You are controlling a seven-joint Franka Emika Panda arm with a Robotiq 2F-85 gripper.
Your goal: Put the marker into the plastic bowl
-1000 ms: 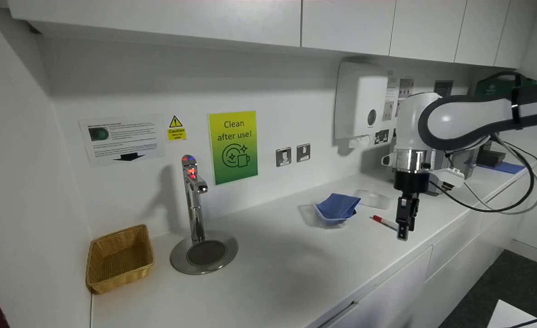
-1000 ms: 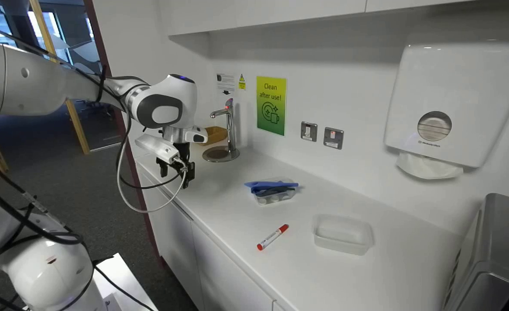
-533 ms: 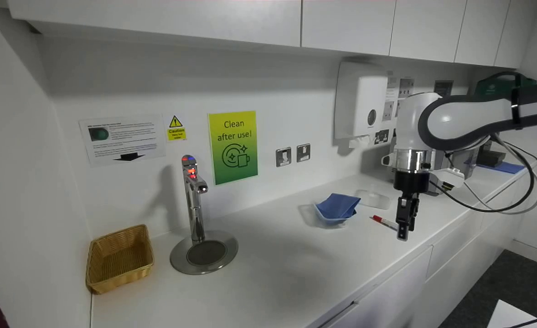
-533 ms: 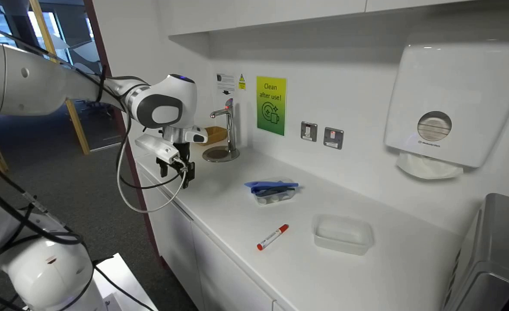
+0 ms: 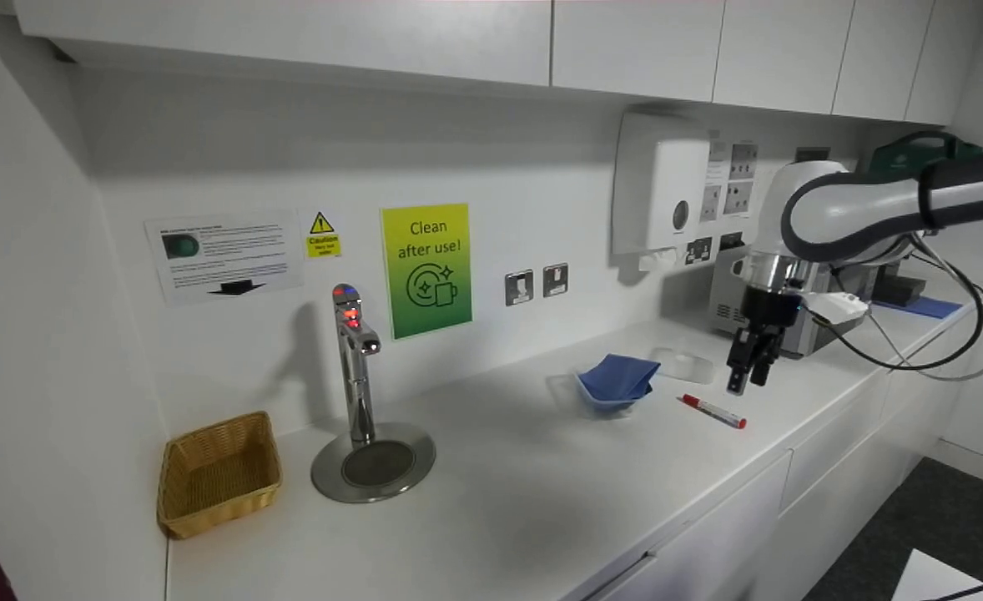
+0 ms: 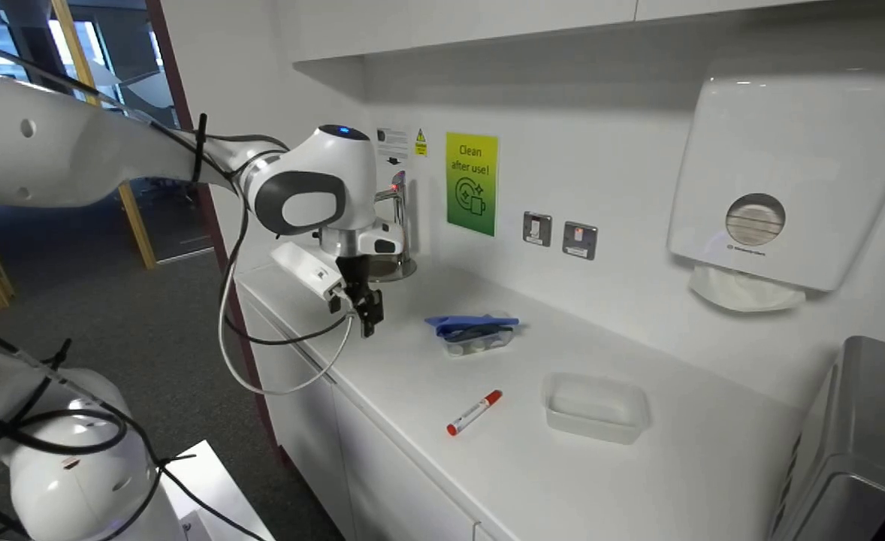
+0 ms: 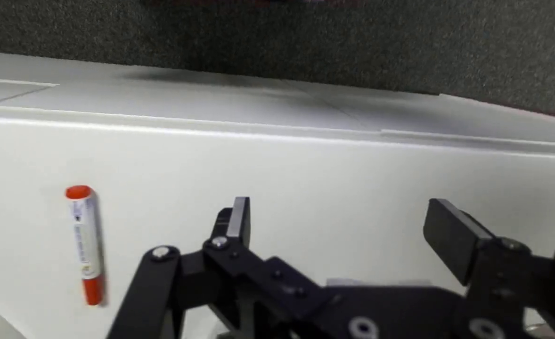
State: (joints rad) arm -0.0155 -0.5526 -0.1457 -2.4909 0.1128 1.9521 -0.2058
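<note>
On the counter (image 6: 675,488) lie one marker (image 6: 474,412), one tub (image 6: 596,408), seemingly one bowl (image 6: 480,346).

In an exterior view, a basket (image 5: 216,507) is sitting at the left end of the counter (image 5: 475,534), with a tap (image 5: 358,380) standing just right of it. Farther right, the plastic bowl (image 5: 605,406) is resting on the counter, a sheet (image 5: 621,376) lying in it and reaching over its rim. Right of the bowl, a tub (image 5: 685,366) is sitting on the far side, while the marker (image 5: 713,411) is lying nearer the front edge. In the wrist view, the gripper (image 7: 338,212) is hovering over the counter, right of the marker.
</note>
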